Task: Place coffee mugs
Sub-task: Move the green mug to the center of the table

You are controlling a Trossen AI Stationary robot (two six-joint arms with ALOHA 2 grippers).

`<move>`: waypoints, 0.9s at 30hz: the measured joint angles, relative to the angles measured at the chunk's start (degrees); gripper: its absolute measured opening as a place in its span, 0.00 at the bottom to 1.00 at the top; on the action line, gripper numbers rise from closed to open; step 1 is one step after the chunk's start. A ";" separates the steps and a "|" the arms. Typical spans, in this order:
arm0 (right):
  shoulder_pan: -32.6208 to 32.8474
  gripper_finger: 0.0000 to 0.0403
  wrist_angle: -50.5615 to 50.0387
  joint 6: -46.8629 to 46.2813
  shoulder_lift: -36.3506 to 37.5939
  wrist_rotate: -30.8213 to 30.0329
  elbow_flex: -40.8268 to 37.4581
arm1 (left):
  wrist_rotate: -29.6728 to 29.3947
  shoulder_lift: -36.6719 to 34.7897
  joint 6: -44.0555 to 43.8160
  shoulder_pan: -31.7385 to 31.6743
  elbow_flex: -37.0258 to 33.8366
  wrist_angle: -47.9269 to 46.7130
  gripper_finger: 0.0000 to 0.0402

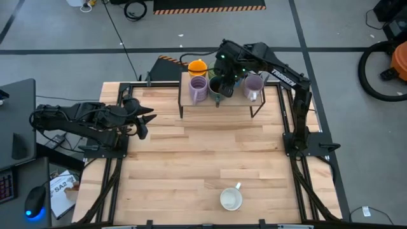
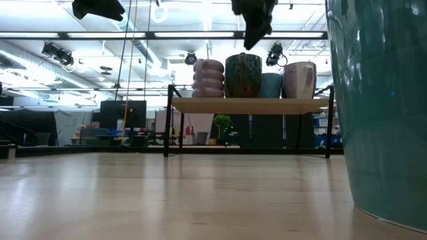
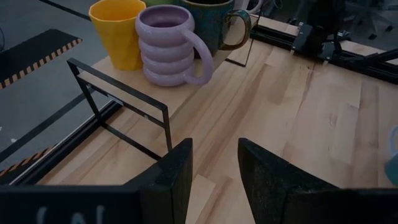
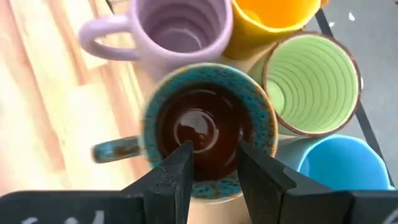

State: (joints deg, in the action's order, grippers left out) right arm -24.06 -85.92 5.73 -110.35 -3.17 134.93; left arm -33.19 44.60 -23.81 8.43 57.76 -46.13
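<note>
Several coffee mugs stand together on a low wooden shelf [image 2: 247, 105] at the table's far edge. They are a ringed lilac one [image 4: 180, 28], an orange one [image 4: 273, 18], a green one [image 4: 314, 81], a blue one [image 4: 339, 168] and a dark brown one with a teal speckled rim [image 4: 208, 127]. A second lilac mug [image 1: 253, 86] stands at the shelf's right end. My right gripper [image 4: 213, 155] hangs open just above the dark mug's mouth, clear of it in the low view [image 2: 253, 37]. My left gripper [image 3: 214, 162] waits open and empty at the table's left.
A pale mug [image 1: 231, 199] stands alone on the table near its front edge. The teal side of a mug fills the right of the low view, close to that camera. The shelf's black metal legs [image 3: 124, 109] stand on the tabletop. Bare wood [image 1: 210, 146] lies between shelf and pale mug.
</note>
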 joint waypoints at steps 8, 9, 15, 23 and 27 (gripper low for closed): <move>7.44 0.32 0.08 -7.72 1.03 8.42 0.02 | 0.98 0.00 0.29 0.00 0.00 -0.20 0.33; 8.93 0.32 0.08 -8.61 1.03 9.27 0.02 | 1.65 0.00 0.26 0.00 0.00 -0.36 0.33; 18.58 0.32 0.00 -10.78 1.01 4.31 0.02 | 3.93 0.02 -1.04 0.02 0.00 -1.66 0.33; 27.74 0.31 -0.05 -15.10 0.99 -0.15 -0.44 | 3.95 0.02 -2.60 0.02 -0.02 -1.51 0.33; 31.18 0.31 -0.07 -18.60 0.98 -0.49 -0.46 | 3.96 0.02 -2.72 0.03 -0.02 -1.17 0.33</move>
State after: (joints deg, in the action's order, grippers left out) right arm 7.12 -85.99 -12.87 -109.37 -3.66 134.47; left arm -29.23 44.62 -26.53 8.46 57.74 -47.29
